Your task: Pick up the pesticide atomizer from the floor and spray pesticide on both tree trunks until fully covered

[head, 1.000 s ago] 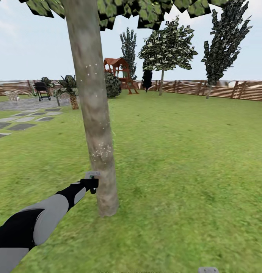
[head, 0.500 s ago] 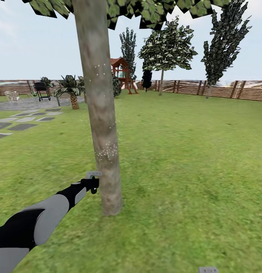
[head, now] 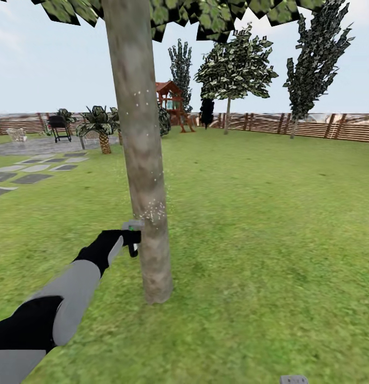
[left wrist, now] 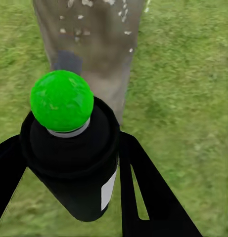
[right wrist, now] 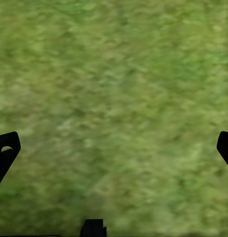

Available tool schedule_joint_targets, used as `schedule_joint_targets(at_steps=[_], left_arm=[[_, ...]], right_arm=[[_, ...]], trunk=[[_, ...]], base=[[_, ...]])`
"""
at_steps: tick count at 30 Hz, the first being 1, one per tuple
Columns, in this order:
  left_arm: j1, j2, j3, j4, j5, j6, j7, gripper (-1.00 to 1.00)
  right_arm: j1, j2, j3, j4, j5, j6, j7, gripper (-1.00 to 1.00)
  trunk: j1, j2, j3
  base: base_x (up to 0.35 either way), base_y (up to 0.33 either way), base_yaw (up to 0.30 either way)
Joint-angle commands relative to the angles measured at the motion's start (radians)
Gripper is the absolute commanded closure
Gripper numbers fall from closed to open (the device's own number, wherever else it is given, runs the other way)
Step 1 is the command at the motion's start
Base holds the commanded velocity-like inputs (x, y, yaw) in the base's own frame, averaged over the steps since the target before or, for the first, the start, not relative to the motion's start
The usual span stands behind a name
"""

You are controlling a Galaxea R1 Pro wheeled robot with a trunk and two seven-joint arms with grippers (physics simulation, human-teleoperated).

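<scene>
Left gripper [left wrist: 69, 163] clamped on black atomizer [left wrist: 69, 163] – green-capped, beside speckled trunk [head: 141, 160], right gripper [right wrist: 114, 148] jaws wide.

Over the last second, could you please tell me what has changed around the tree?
The left pincer, shut on the atomizer, rose up the near tree trunk; earlier the view shifted, camera motion. The white spray specks and right pincer over grass look unchanged.

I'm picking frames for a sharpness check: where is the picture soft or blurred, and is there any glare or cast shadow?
Head view: flat, even light, no glare, no clear shadow under the tree trunk; distant fence slightly soft. Left wrist view: pesticide atomizer fairly sharp, grass behind smeared. Right wrist view: lawn blurred throughout.
</scene>
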Motion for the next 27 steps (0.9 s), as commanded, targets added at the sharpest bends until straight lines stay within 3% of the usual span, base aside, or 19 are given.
schedule_joint_targets(at_steps=[1, 3, 5, 7, 11, 15, 17, 21, 27], left_arm=[[0.000, -0.001, 0.007, -0.072, 0.024, 0.068, -0.008, 1.00], [0.000, -0.001, 0.007, -0.172, 0.096, 0.144, -0.008, 1.00], [0.000, -0.001, 0.007, -0.260, 0.134, 0.213, -0.008, 1.00], [0.000, 0.000, 0.007, -0.366, 0.154, 0.325, -0.008, 1.00], [-0.008, 0.000, 0.006, -0.435, 0.160, 0.414, -0.007, 1.00], [-0.071, 0.000, 0.007, -0.445, 0.160, 0.481, -0.006, 1.00], [-0.144, 0.000, 0.006, -0.446, 0.160, 0.527, -0.006, 1.00], [-0.246, 0.000, 0.007, -0.434, 0.159, 0.554, -0.005, 1.00], [-0.434, 0.000, 0.006, -0.308, 0.157, 0.559, -0.003, 1.00]], right_arm=[[-0.002, 0.000, 0.005, 0.005, -0.011, -0.007, 0.008, -1.00], [-0.002, 0.000, 0.005, 0.004, -0.010, -0.007, 0.008, -1.00], [-0.002, 0.000, 0.006, 0.005, -0.010, -0.007, 0.008, -1.00], [-0.002, 0.000, 0.007, 0.004, -0.009, -0.007, 0.009, -1.00], [0.002, 0.000, 0.007, 0.004, -0.009, -0.007, 0.010, -1.00], [0.004, 0.000, 0.007, 0.004, -0.009, -0.007, 0.011, -1.00], [0.004, 0.000, 0.007, 0.005, -0.009, -0.007, 0.011, -1.00], [0.004, 0.001, 0.007, 0.004, -0.009, -0.007, 0.011, -1.00], [0.004, 0.002, 0.007, 0.005, -0.009, -0.006, 0.011, -1.00]], trunk=[[0.000, -0.001, -0.002], [0.000, -0.001, -0.002], [0.000, -0.001, -0.002], [0.000, -0.001, -0.002], [0.000, -0.001, -0.002], [0.000, -0.001, -0.002], [0.000, -0.001, -0.002], [0.000, -0.001, -0.002], [0.000, -0.001, -0.002]], base=[[0.000, 0.000, 0.000], [0.000, 0.000, 0.000], [0.000, 0.000, 0.000], [0.000, 0.000, 0.000], [0.000, 0.000, 0.000], [0.000, 0.000, 0.000], [0.000, 0.000, 0.000], [0.000, 0.000, 0.000], [0.000, 0.000, 0.000]])
